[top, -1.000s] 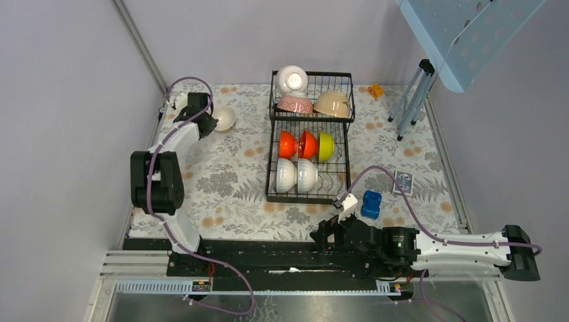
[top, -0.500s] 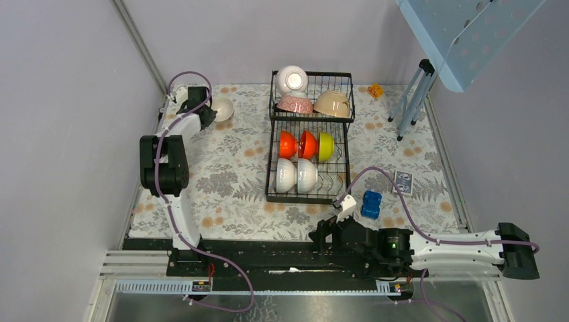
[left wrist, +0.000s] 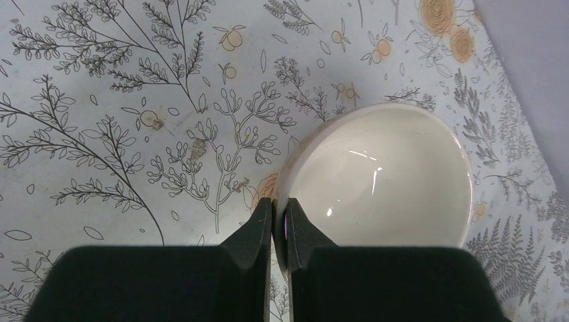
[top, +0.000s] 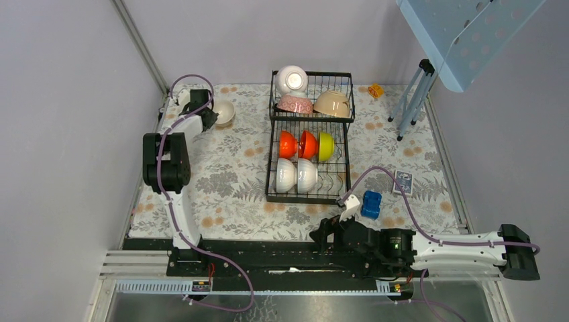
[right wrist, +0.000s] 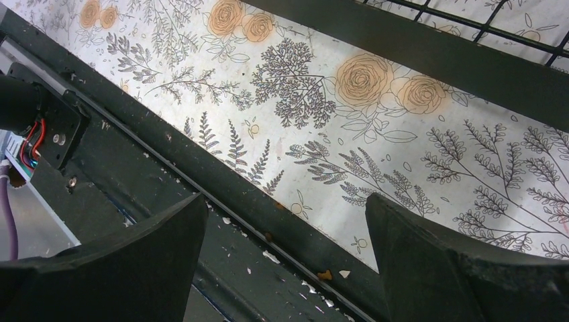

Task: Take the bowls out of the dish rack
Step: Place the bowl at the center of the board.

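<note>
Left gripper [left wrist: 278, 225] pinches the rim of a cream bowl [left wrist: 382, 181] at the table [top: 228, 181] far left; eight bowls [top: 297, 176] wait in the dish rack [top: 337, 181], right gripper [right wrist: 285, 215] idle at the near edge, fingers apart.

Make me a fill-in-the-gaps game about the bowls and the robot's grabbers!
The right gripper is open and empty; the cream bowl is pinched by the ____ one.
The dish rack's lower tray holds ____ orange-red bowls.
Its upper basket holds ____ bowls.
The yellow-green bowl stands in the ____ tray.
Missing words: left, two, three, lower.
</note>
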### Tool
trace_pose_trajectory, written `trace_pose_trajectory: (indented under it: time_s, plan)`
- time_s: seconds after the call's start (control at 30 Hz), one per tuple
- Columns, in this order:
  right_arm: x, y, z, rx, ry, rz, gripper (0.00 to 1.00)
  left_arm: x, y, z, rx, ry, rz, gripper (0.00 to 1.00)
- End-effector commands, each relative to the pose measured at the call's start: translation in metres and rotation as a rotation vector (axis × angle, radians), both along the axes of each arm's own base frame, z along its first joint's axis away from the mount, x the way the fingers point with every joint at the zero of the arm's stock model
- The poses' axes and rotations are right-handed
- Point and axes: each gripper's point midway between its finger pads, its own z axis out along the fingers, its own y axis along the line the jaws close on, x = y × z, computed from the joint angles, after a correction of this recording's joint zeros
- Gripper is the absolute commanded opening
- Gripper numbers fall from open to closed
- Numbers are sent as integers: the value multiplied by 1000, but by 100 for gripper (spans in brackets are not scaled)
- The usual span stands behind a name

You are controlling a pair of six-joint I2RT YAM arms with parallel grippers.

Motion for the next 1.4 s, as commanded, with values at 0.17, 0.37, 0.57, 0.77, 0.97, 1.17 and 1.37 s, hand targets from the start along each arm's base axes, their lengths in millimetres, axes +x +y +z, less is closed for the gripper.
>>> trace_pose_trajectory:
  time_s: [0.17,0.37,0.57,0.77,0.97,1.17,1.37]
  plan:
    - [4,-5,-1,24,2,-46,94,20,5,14,-10,-94,18,0]
    - [3,-5,1,37,10,-48,94,18,6,12,-1,-84,14,0]
    - [3,-8,2,37,12,-57,94,17,3,15,-13,-81,3,9]
    - [3,-10,4,44,13,-59,93,14,-1,17,-20,-83,-20,20]
    - [1,-11,1,34,23,-55,93,11,-6,20,-31,-85,-46,33]
    - [0,-10,0,35,30,-52,93,10,-10,30,-48,-107,-67,46]
    - [0,-9,1,29,24,-45,93,8,-20,63,-73,-169,-117,73]
